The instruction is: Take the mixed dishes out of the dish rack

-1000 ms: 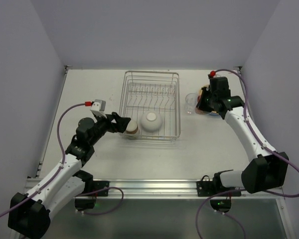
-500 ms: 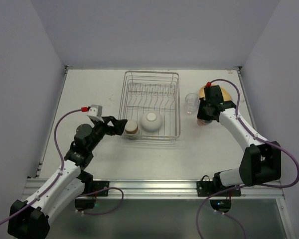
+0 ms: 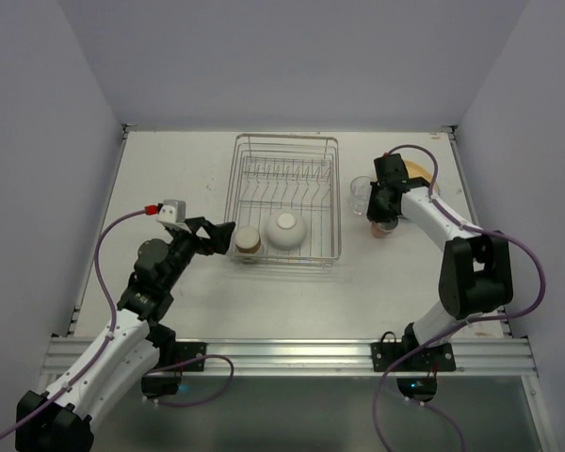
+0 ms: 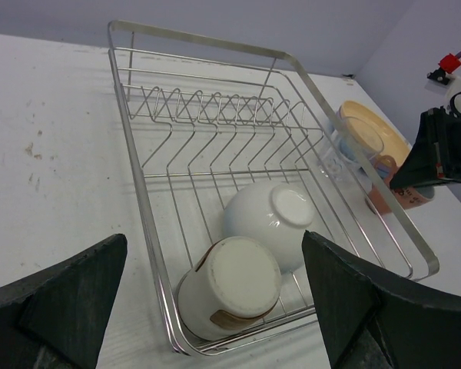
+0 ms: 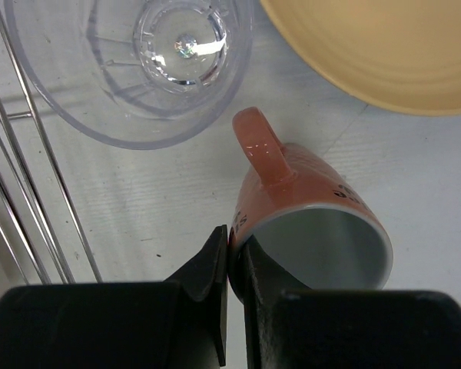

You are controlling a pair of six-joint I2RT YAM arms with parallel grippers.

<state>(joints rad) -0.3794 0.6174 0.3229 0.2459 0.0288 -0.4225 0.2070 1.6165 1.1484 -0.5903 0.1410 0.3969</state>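
The rectangular silver wire dish rack [image 3: 287, 137] is sitting at the middle of the white table [image 3: 169, 169], its row of upright tines standing bare. Two dishes are lying at its near end. A white bowl [image 3: 286, 230] is resting upside down, and just to its left a small brown cup [image 3: 249, 239] is standing upside down with its base turned upward. The two appear to be touching or nearly so.

Right of the rack, on the table, a clear ribbed glass [image 3: 360, 196] is standing upright just beside the rack wall. A salmon-pink mug [image 3: 384, 229] is sitting near it on the near side, its handle pointing toward the glass. Beyond them a round yellow-orange plate [image 3: 422, 174] is lying flat.

The right gripper [image 5: 229, 250] is pinching the mug's wall at the rim, one finger inside and one outside, the jaws nearly together. The left gripper [image 3: 224, 237] is hovering just outside the rack's near left corner, jaws spread wide, holding nothing and pointing at the cup.

Limits of view: the right arm is covering part of the plate from above, and the right wrist view is cutting off most of it. Any plates beneath it cannot be made out. Whether the mug's base is resting on the table cannot be told.
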